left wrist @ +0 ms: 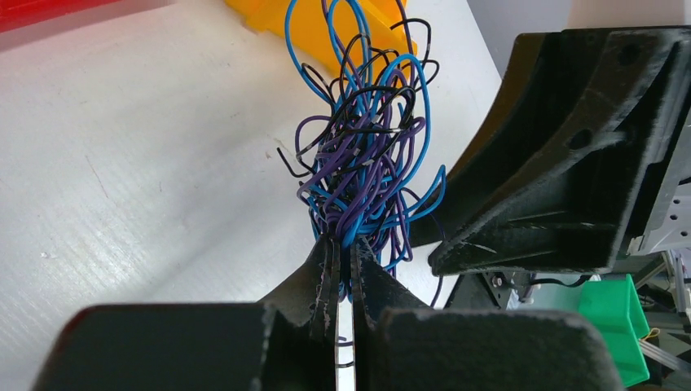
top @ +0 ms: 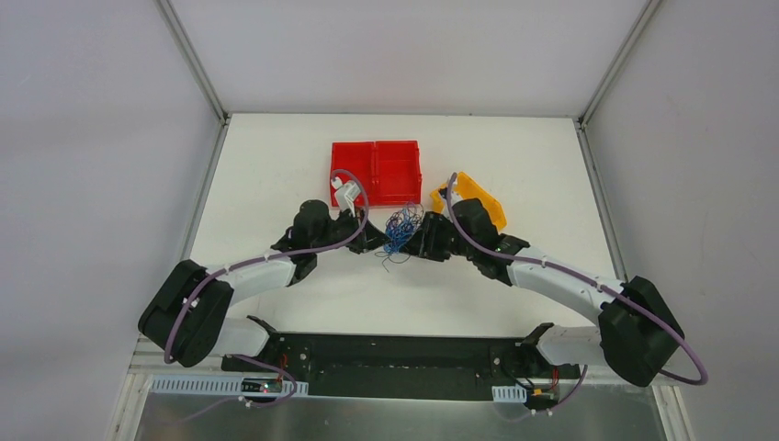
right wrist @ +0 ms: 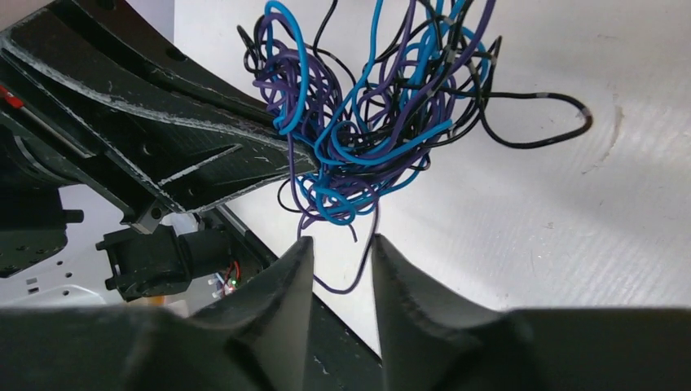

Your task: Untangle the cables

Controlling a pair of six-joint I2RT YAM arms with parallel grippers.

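Observation:
The cables (top: pixel 401 230) form one tangled bunch of thin blue, purple and black wires, held just above the white table between the two arms. My left gripper (left wrist: pixel 344 244) is shut on the lower end of the bunch (left wrist: pixel 363 155); strands run between its fingertips. In the overhead view it sits left of the bunch (top: pixel 381 241). My right gripper (right wrist: pixel 341 240) stands partly open under the bunch (right wrist: pixel 367 122), with a hanging purple loop in the gap and neither finger pressing on it. From above it is right of the bunch (top: pixel 419 243).
A red two-compartment tray (top: pixel 377 172) lies behind the bunch. An orange tray (top: pixel 478 197) sits behind the right wrist. White walls close in the table on three sides. A green bin (left wrist: pixel 619 318) shows past the table's near edge.

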